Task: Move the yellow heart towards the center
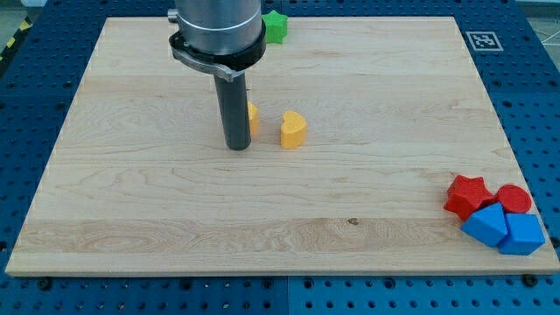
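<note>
The yellow heart (293,129) sits on the wooden board (157,219) a little above its middle. My tip (237,147) rests on the board just to the view's left of the heart, with a gap between them. A second yellow block (253,116) is mostly hidden behind the rod, so its shape cannot be made out; it lies between the rod and the heart.
A green block (276,26) sits at the board's top edge, partly behind the arm. At the view's lower right, a red star (465,194), a red round block (514,199) and two blue blocks (486,224) (522,234) cluster together. A marker tag (483,40) is at the top right corner.
</note>
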